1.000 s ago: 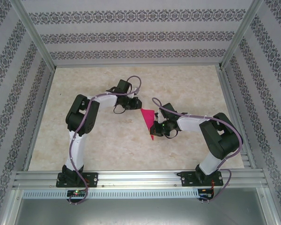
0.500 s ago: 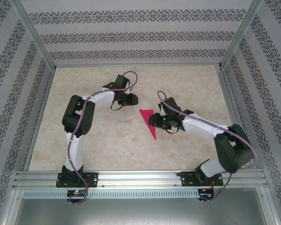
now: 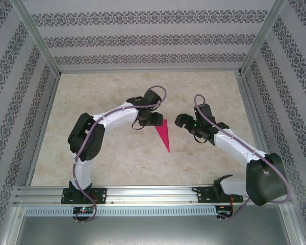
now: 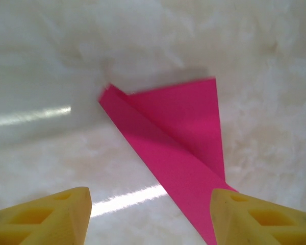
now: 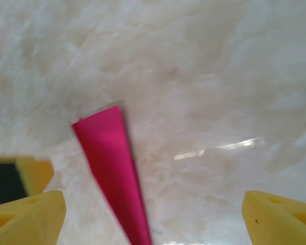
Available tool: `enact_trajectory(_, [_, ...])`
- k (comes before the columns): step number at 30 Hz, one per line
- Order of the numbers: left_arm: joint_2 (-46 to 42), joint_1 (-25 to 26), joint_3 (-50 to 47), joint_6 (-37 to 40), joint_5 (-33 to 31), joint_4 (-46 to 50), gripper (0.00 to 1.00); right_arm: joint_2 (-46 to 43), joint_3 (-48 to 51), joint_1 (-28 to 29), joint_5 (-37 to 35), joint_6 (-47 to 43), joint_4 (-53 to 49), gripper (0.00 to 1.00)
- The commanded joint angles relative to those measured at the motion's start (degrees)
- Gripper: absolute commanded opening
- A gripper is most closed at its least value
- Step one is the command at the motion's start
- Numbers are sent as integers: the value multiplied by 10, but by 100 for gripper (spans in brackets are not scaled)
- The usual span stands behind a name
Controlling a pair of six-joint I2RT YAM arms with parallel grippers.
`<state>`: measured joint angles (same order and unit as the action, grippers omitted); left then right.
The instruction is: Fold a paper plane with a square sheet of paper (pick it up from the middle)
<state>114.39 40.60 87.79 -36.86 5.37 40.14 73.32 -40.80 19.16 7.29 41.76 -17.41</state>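
Item: small magenta-pink paper plane point(image 3: 163, 133), a narrow folded dart lying flat on the pale marbled counter point(image 3: 107, 153) at the centre of the top frame, tip toward the bottom.
Left claw point(image 3: 149, 118): just beside the plane's broad end. Its yellow fingers point(image 4: 56, 214) stand wide apart and grip nothing. In its wrist frame the paper passes behind the lower-right finger.
Right claw point(image 3: 181, 120): right of the plane, apart from it. The jaws are spread wide and hold nothing.

Both arms are bent inward, the left gripper point(image 3: 154, 121) held open over the wide end of the paper plane point(image 3: 164, 135), the right gripper point(image 3: 179, 121) spread wide near its right side.
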Motion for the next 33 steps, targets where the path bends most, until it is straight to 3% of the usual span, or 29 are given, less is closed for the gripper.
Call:
enact_trajectory(1, [20,33,30,-55,-35,43,64,-10,17,-29,-5,-24,4,91])
enact_trajectory(10, [94,77,123,-92,-76,120,64,-25,61,-56,13,-38,28,91])
enact_trajectory(16, [99,80,131,-108,-98,154,55,-23,69,-61,26,-38,38,90])
enact_trajectory(21, [54,80,85,-140,-105,123,48,-27,67,-63,30,-49,30,90])
enact_trajectory(24, [35,80,49,-154,-108,95,42,-29,67,-62,33,-50,30,90])
enact_trajectory(33, [11,74,-11,-142,-98,-6,5,-48,72,-62,47,-37,31,89])
